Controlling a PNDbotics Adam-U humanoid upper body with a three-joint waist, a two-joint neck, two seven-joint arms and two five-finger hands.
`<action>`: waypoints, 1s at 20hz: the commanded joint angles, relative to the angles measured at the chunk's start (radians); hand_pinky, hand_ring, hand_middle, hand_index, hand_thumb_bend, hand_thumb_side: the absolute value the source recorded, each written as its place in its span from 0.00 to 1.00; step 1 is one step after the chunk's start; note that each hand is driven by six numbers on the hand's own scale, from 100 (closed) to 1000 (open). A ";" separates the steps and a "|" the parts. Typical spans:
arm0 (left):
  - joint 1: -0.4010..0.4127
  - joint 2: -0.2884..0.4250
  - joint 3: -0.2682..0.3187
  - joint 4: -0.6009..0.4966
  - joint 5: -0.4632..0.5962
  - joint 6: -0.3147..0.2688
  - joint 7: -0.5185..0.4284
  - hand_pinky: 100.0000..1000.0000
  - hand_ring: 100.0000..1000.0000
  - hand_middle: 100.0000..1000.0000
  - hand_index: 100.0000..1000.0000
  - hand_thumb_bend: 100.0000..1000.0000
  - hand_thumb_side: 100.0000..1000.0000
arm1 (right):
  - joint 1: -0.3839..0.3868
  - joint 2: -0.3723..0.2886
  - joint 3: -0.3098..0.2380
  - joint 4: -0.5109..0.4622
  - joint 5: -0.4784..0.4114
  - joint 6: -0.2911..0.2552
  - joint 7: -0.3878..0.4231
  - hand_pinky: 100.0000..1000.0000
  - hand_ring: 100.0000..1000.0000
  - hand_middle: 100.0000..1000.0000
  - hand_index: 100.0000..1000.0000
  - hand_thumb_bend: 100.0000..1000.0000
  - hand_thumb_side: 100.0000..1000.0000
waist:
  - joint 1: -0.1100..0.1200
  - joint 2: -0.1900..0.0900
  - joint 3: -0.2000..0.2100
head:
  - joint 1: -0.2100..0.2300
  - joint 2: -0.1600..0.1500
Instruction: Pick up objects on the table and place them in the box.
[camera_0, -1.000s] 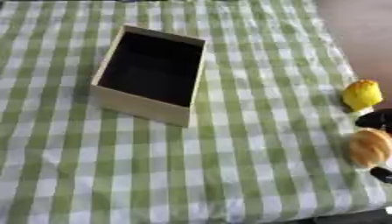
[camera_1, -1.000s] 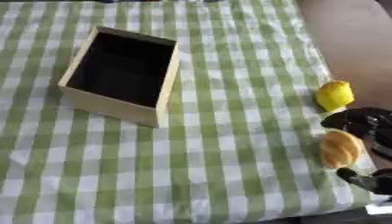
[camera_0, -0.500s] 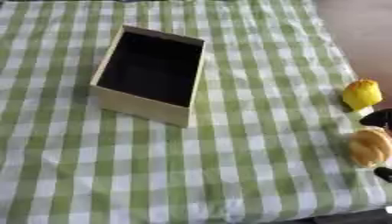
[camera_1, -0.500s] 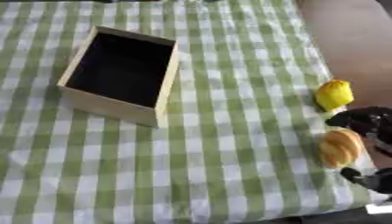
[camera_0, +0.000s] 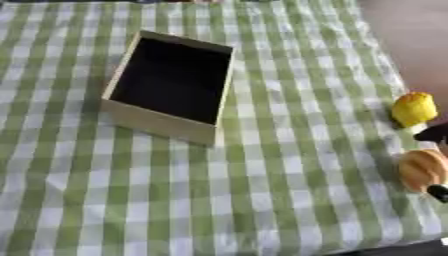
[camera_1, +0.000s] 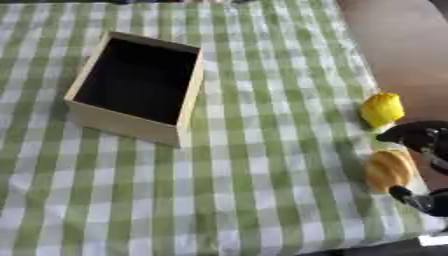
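Box (camera_1: 136, 87): open-top, pale wood walls, dark interior, nothing visible inside. Sits left of centre on the green-and-white checked cloth (camera_1: 262, 150), rotated a bit off the check lines.

Two objects near the cloth's right edge, well apart from the box. Yellow object (camera_1: 382, 109): rounded, lemon-like. Orange-tan object (camera_1: 388, 170): oval, grooved, lies just nearer than the yellow one.

Right hand (camera_1: 418, 145): black, comes in at the right edge, fingers curved around the orange-tan object, one part above it and one fingertip (camera_1: 408, 196) below; contact looks likely but can't confirm.

Left hand not visible.
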 joint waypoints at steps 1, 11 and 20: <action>-0.008 0.008 0.000 -0.016 0.001 0.001 -0.003 0.61 0.75 0.72 0.81 0.18 0.59 | -0.004 -0.029 -0.008 0.025 0.007 -0.006 0.007 0.84 0.85 0.80 0.90 0.33 0.19 | 0.000 -0.011 0.001 | -0.006 -0.009; -0.008 0.001 -0.002 -0.016 0.006 0.005 -0.007 0.61 0.75 0.72 0.81 0.17 0.60 | -0.035 -0.034 0.009 0.102 0.001 -0.024 0.012 0.85 0.85 0.79 0.89 0.29 0.17 | 0.002 -0.007 0.003 | -0.013 -0.012; -0.010 -0.004 -0.003 -0.016 0.008 0.006 -0.007 0.61 0.75 0.72 0.81 0.16 0.60 | -0.060 -0.024 0.022 0.145 -0.030 -0.036 -0.013 0.84 0.83 0.74 0.85 0.12 0.13 | 0.003 -0.004 0.008 | -0.010 -0.016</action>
